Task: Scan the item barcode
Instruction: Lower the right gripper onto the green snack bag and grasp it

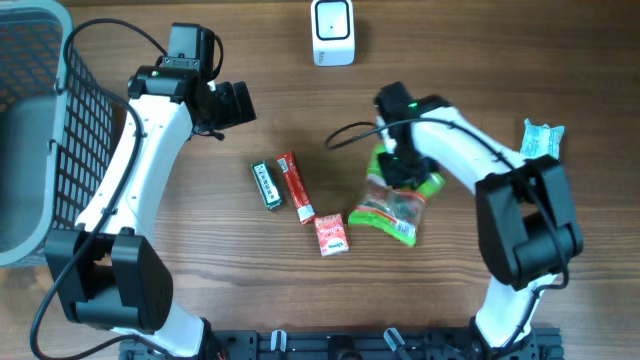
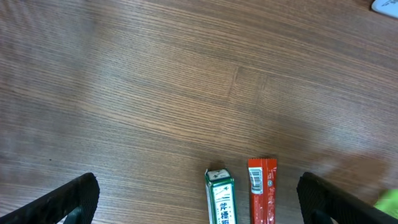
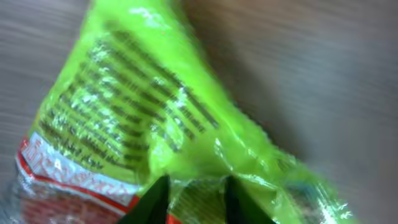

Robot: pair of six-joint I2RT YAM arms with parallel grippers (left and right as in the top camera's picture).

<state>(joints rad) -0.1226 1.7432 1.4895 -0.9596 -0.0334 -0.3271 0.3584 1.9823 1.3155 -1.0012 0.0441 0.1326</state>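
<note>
Overhead view of a wooden table (image 1: 230, 270) with two white robot arms reaching in from the near edge. A white scanner (image 1: 333, 32) stands at the far edge, at the middle.

The bag (image 1: 395, 212), a clear-and-green snack pouch with a red band, lies on the wood nearer the robot than the scanner and a little to its right. The right gripper (image 1: 400, 170) sits over the bag's green end, the end closest to the scanner. In the right wrist view, the right gripper (image 3: 193, 186) has its two dark fingers (image 3: 152, 202) drawn close together, pinching a fold of the bag (image 3: 124, 106). Rows of dark print run across the crinkled green film.

The left gripper (image 1: 235, 103) hangs to the left of the scanner and slightly nearer the robot. Its jaws stand wide apart with nothing between them. In the left wrist view, the left gripper (image 2: 196, 186) shows one finger at each lower corner, above bare wood.

Three small items lie left of the bag, nearer the robot than the scanner:
- a green pack (image 1: 266, 185)
- a red stick (image 1: 294, 187) just beside the green pack
- a red box (image 1: 332, 233)

A teal packet (image 1: 542, 138) lies far right of the scanner. A grey mesh basket (image 1: 90, 130) stands far left of it.
</note>
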